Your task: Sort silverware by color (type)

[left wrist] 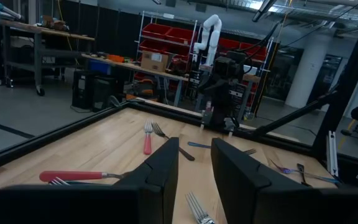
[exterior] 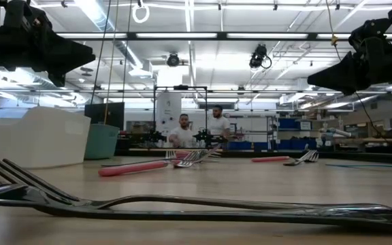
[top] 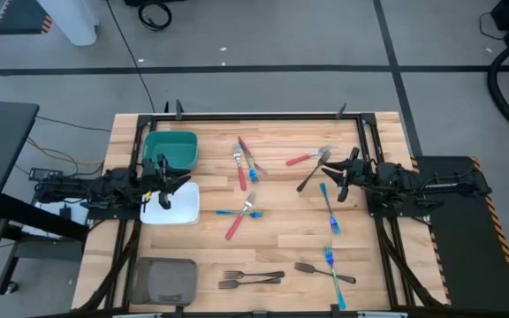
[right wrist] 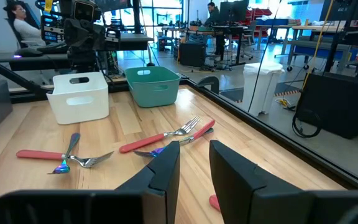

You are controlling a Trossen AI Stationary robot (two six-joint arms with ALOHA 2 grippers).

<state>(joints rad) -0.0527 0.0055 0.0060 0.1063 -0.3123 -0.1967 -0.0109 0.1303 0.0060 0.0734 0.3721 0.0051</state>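
Forks [top: 253,279] number about twelve beside three bins [top: 170,148]; both tools released.

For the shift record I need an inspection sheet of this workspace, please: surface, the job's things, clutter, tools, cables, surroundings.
Surface: wooden table, framed by a dark rail.
Job's things: silverware scattered loose on the wood: red-handled, blue-handled and all-metal forks. None is seen in the green bin, white bin or grey bin.
Clutter: nothing seen on the table besides the bins.
Tools: left tool open, at the white bin, holding nothing; right tool open, among the forks at the table's right, holding nothing.
Cables: several on the floor at the table's left.
Surroundings: workshop with shelves; two people at a far bench, away from the arms.
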